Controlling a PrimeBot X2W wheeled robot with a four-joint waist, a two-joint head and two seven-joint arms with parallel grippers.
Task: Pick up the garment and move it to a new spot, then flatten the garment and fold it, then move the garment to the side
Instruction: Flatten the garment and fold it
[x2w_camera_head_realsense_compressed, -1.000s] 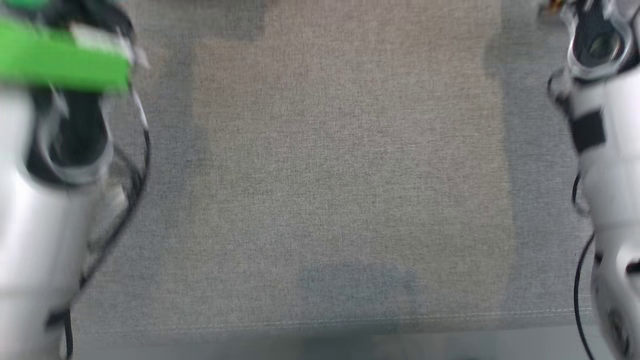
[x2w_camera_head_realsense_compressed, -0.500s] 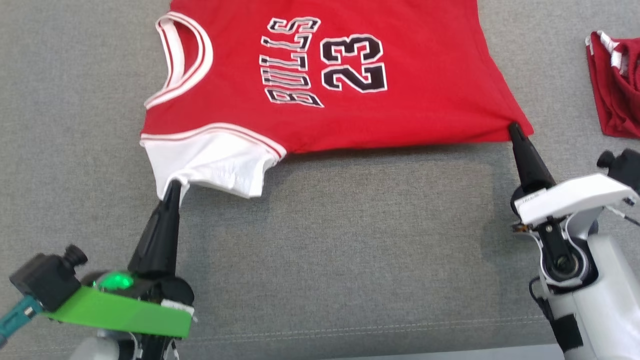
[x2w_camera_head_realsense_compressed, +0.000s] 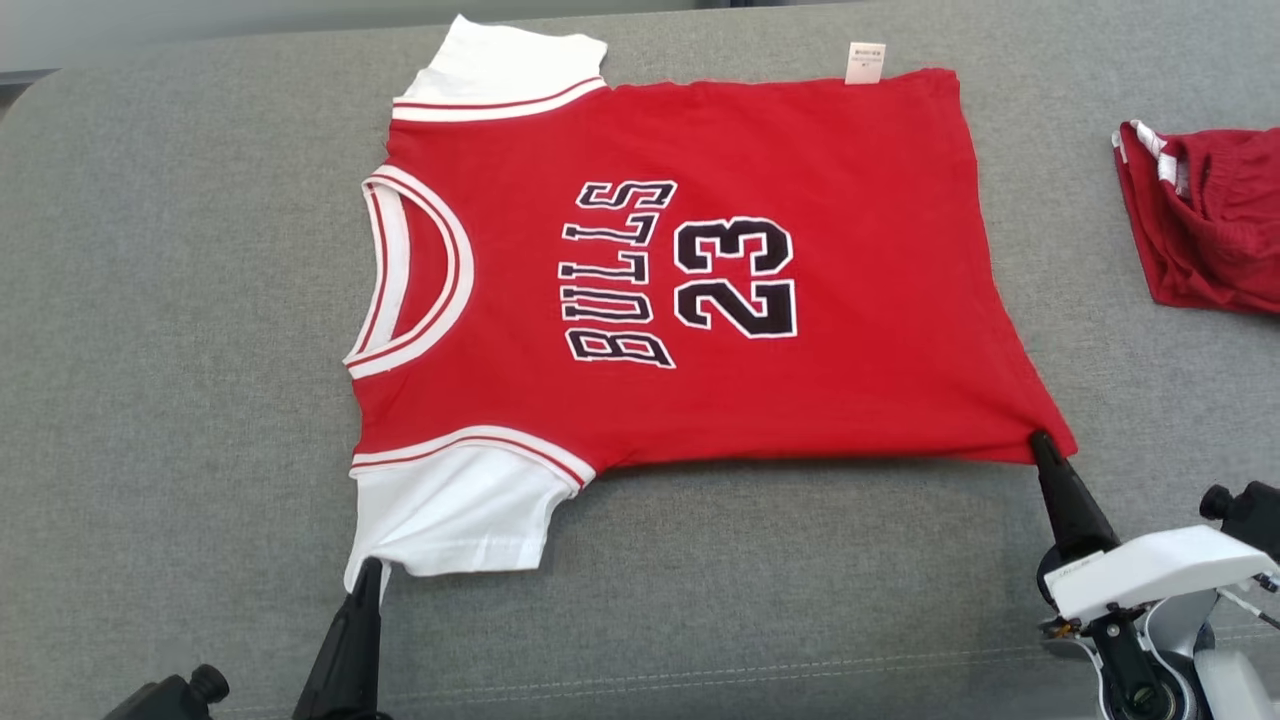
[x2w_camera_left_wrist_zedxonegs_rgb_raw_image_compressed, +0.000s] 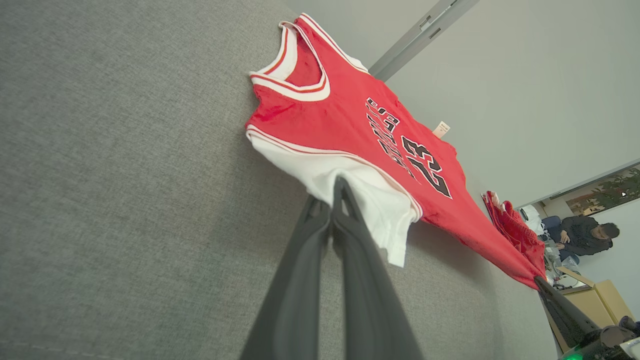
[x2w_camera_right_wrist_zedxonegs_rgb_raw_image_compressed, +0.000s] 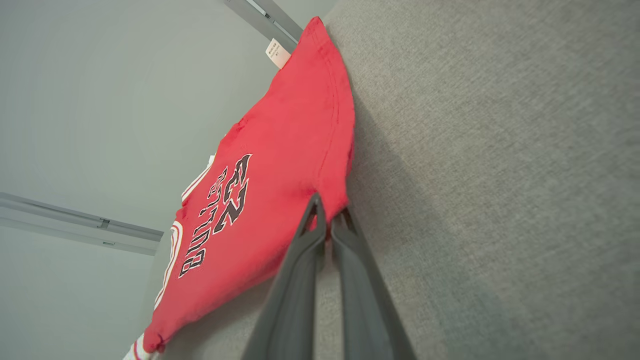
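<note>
The left pincer (x2w_camera_head_realsense_compressed: 369, 568) is clamping the sleeve (x2w_camera_head_realsense_compressed: 450, 510) and the right pincer (x2w_camera_head_realsense_compressed: 1041, 440) the hem corner (x2w_camera_head_realsense_compressed: 1030, 418) of the jersey (x2w_camera_head_realsense_compressed: 700, 300), which is lying spread beyond both tips; pulling evenly, low and apart, seems best for flattening.

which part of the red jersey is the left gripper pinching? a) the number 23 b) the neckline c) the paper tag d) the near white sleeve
d: the left gripper is shut on the corner of the near white sleeve of the jersey.
</note>
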